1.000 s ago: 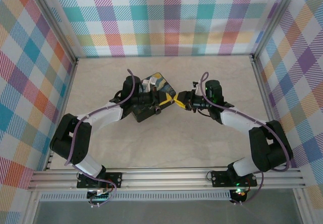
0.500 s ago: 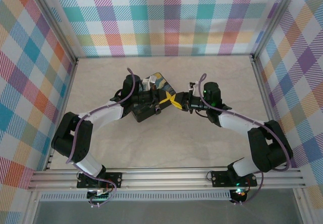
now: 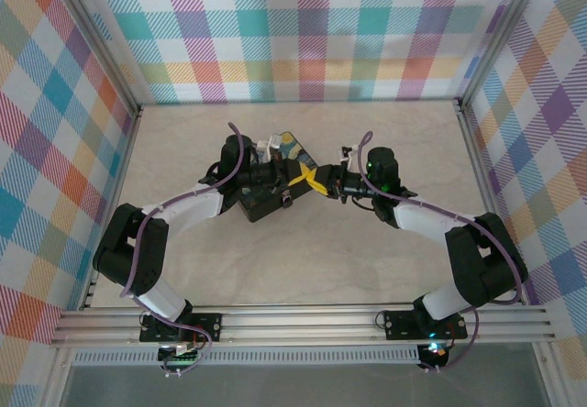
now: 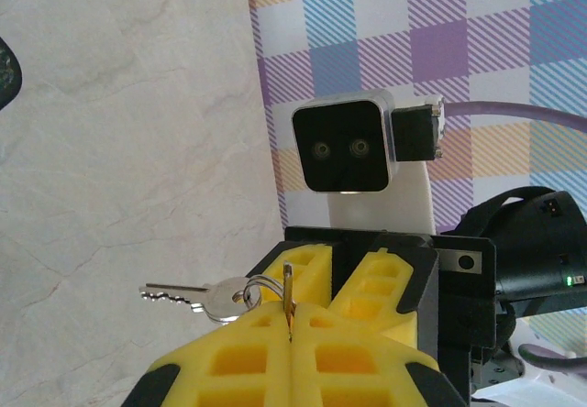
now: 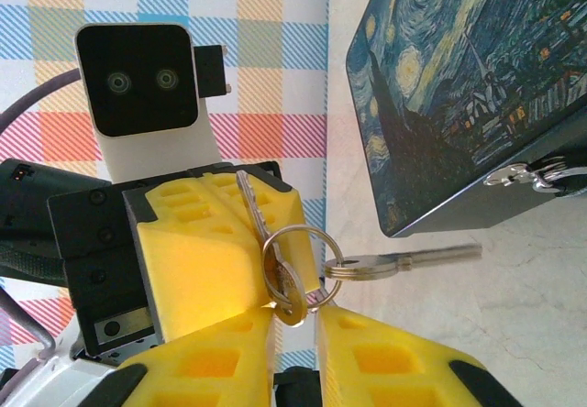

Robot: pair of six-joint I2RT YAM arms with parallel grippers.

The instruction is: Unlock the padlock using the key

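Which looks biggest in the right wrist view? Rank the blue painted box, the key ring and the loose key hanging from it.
1. blue painted box, largest, though cropped.
2. loose key, thin but longer than the ring is wide.
3. key ring.
Both hang nearer the camera than the box, which inflates them.

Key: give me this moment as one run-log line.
left tool: shut on key blade | right tool: open around key head, tip to tip with left | padlock: on box edge, untouched
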